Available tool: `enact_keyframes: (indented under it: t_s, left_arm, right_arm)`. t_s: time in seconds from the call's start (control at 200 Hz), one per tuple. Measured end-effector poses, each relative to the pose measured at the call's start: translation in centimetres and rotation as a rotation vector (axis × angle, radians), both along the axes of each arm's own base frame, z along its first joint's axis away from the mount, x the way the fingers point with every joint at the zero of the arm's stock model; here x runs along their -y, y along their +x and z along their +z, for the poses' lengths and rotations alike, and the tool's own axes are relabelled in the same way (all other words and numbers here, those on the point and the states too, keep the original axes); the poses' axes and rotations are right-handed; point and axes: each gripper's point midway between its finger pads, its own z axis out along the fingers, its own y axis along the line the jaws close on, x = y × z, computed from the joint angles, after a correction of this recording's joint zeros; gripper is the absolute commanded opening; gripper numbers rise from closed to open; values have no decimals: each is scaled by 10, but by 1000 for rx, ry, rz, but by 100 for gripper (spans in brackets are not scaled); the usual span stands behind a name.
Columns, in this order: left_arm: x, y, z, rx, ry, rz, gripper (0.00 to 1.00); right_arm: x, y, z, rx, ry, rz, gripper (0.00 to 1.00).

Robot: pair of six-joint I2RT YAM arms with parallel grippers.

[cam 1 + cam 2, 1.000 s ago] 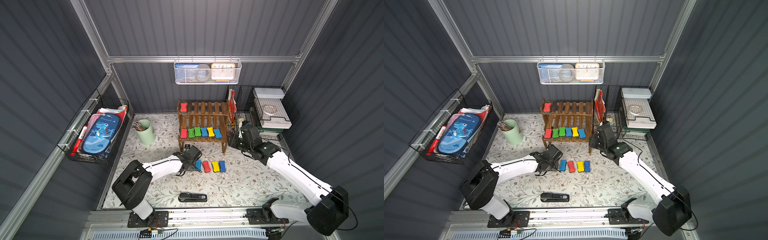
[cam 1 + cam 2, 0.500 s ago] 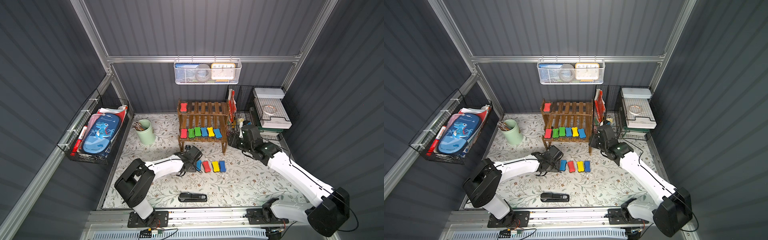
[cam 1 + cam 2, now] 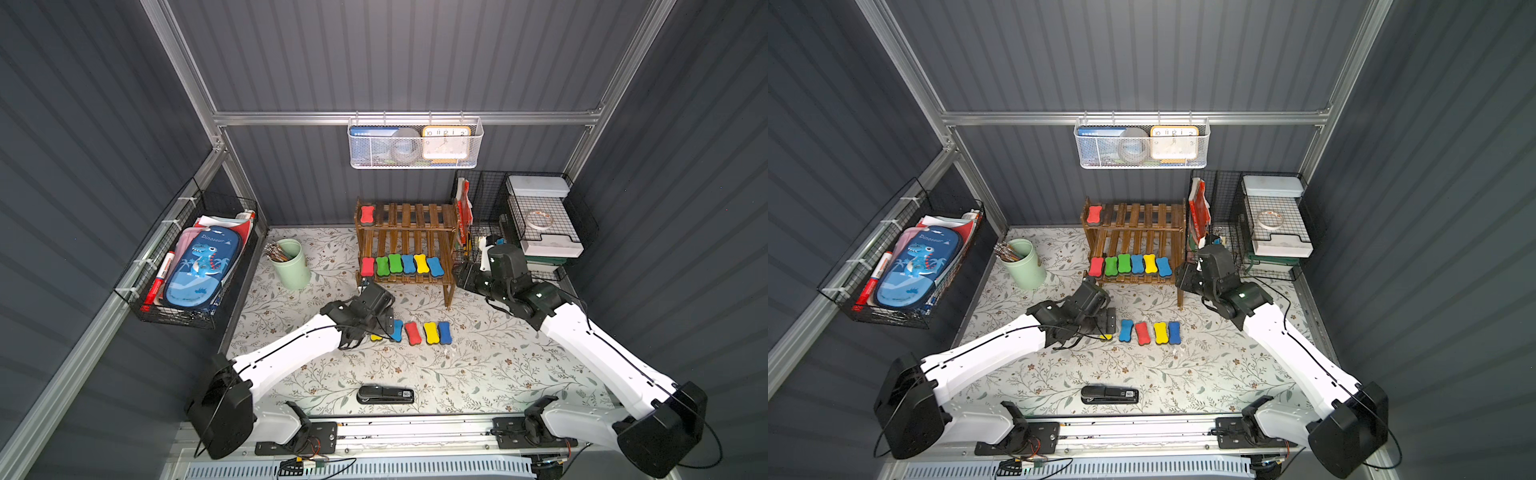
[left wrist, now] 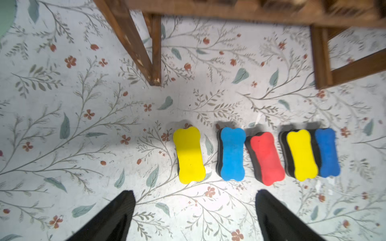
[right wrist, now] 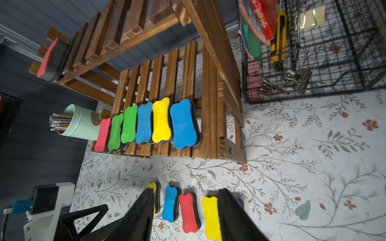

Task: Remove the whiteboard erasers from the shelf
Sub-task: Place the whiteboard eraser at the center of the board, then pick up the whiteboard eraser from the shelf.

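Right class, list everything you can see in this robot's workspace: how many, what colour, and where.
erasers on shelf: seven; two red, two green, two blue, one yellow; six on the lower tier, one red on the top tier.
erasers on table: five; two yellow, two blue, one red; a row in front of the shelf.
shelf: one, brown wood, back centre.
table: one, floral.
stapler: one, black, table front.
cup: one, pale green, left of the shelf.
mesh basket: one, white, back wall.
wire basket: one, black, left wall.
grid organizer: one, black, right of the shelf.
left claw: black, open, by the table row.
right claw: black, open, beside the shelf.
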Motion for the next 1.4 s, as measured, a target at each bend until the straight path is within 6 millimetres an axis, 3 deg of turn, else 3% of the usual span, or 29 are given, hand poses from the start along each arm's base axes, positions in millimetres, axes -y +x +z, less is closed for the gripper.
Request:
enact_keyframes:
  t_s: [0.205, 0.42, 0.585, 0.715, 0.935, 1.141, 1.401]
  left_arm:
    - [-19, -1, 39, 87, 4, 43, 99]
    - [-46, -6, 54, 140, 59, 99, 99]
    - [-62, -11, 53, 135, 115, 129, 99]
    - [-72, -16, 60, 150, 130, 145, 99]
    - [-92, -22, 87, 218, 115, 190, 99]
    - [-98, -24, 90, 223, 127, 201, 99]
    - [-101, -26, 88, 213, 142, 202, 99]
  right_arm:
    - [-49, 15, 33, 46, 4, 109, 52]
    - [-112, 43, 73, 120, 19, 202, 53]
    - [-147, 76, 88, 159, 28, 221, 53]
    - [-169, 102, 85, 167, 16, 228, 53]
    - [-199, 136, 80, 190, -42, 225, 54]
    - [-216, 146, 72, 214, -109, 221, 55]
    - [-217, 150, 55, 207, -179, 225, 52]
